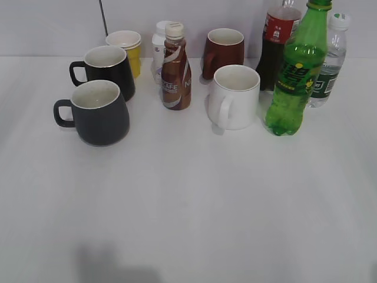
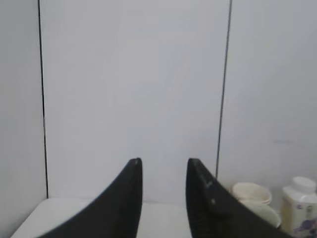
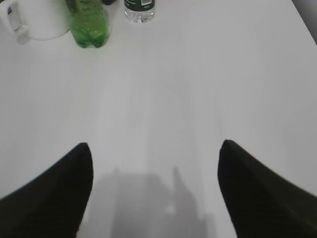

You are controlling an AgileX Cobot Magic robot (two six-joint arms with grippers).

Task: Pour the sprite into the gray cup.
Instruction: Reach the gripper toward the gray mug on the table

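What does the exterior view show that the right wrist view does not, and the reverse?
Only the exterior view shows the gray cup, black mug, coffee bottle, brown mug and cola bottle. Only the right wrist view shows the right gripper, its fingers spread wide and holding nothing. Both show the sprite, white mug, water bottle and table.
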